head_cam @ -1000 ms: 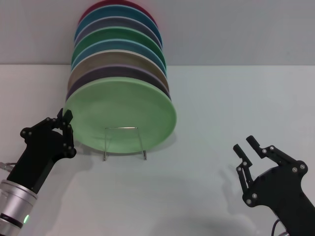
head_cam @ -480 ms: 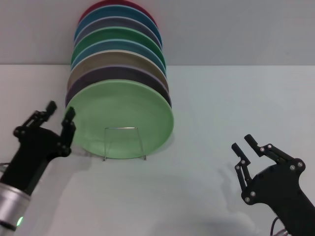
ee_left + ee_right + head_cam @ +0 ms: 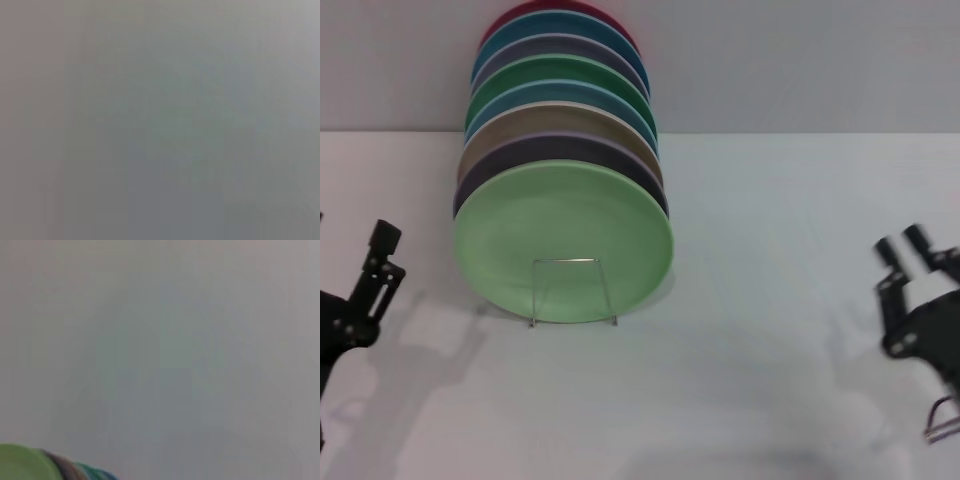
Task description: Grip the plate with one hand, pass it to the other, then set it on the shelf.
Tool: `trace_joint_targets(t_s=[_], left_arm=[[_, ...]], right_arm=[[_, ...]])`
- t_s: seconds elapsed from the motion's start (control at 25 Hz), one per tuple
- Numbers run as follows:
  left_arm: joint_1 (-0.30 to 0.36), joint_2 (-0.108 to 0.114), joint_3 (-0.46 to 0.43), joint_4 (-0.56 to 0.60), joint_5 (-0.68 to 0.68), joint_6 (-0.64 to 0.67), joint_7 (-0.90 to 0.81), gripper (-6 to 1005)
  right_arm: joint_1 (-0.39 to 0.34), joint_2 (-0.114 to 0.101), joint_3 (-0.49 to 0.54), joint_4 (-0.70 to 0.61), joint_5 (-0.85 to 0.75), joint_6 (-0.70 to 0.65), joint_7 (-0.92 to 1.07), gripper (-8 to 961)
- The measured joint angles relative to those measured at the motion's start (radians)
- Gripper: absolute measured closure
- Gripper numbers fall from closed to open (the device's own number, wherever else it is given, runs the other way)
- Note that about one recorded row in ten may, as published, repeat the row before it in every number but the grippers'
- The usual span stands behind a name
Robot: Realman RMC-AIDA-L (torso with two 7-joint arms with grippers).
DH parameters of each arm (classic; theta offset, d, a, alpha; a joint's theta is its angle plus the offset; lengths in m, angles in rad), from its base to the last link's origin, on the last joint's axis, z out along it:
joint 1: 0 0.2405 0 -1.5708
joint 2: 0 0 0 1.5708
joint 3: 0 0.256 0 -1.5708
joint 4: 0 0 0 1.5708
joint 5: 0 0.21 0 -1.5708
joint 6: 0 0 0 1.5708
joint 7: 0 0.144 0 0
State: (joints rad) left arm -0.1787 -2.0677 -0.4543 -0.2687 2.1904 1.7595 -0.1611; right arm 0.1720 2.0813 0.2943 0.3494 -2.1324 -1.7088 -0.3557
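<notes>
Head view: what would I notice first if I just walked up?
A row of colourful plates stands on edge at the back of the white table. The mint plate is in front, in the wire shelf. The left hand and right hand are far out at each side.

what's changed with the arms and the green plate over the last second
The left gripper let go of the plate rim and drew back to the left edge. The right gripper pulled away to the right edge. The plate settled slightly, staying upright in the shelf.

Mint-green plate [image 3: 563, 240] upright in wire shelf [image 3: 572, 291], frontmost.
</notes>
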Motion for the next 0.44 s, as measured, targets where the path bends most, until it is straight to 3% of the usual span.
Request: trace_joint_targets(t_s=[0.08, 0.2, 0.36, 0.44], left_arm=[[-0.002, -0.001, -0.025, 0.014, -0.003, -0.001, -0.052, 390], [-0.005, -0.003, -0.075, 0.024, -0.005, -0.008, -0.096, 273], [-0.006, -0.005, -0.145, 0.024, -0.006, -0.043, -0.099, 135], [-0.006, -0.005, -0.161, 0.024, -0.006, -0.060, -0.099, 135]], right_arm=[[0.001, 0.000, 0.094, -0.012, 0.000, 0.004, 0.063, 757], [0.009, 0.000, 0.155, -0.029, 0.000, 0.012, 0.114, 757], [0.065, -0.004, 0.253, -0.106, 0.000, 0.068, 0.282, 756], [0.096, -0.007, 0.288, -0.159, 0.000, 0.092, 0.398, 756]])
